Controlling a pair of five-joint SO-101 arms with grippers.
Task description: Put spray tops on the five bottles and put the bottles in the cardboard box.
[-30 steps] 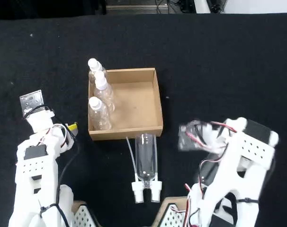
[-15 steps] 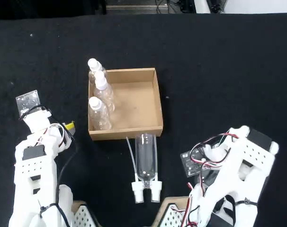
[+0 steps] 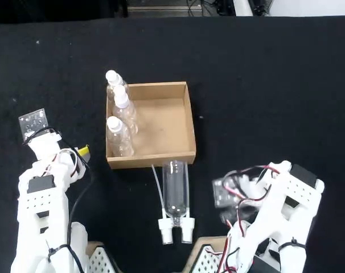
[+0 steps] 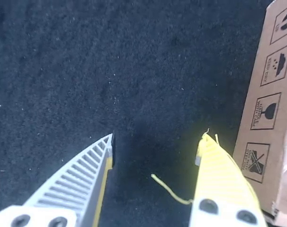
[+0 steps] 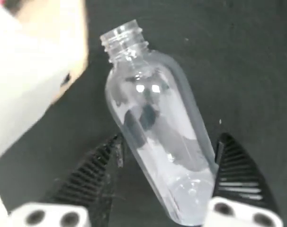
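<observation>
The cardboard box stands mid-table with three capped bottles upright along its left wall. A clear uncapped bottle lies in front of the box, neck toward two white spray tops. In the right wrist view another clear uncapped bottle lies on the black table between the black fingers of my right gripper, which is open around its lower half. My left gripper is open over bare table just left of the box wall, and appears in the high view as the left gripper.
The right arm hunches over the front right of the table, covering what lies under it. A blurred white shape sits close beside the bottle's neck. Black cloth stretches behind and to both sides of the box.
The right arm has pulled back toward the front edge and then shifted left and lower. The left arm moved slightly left early on, then stayed still.
</observation>
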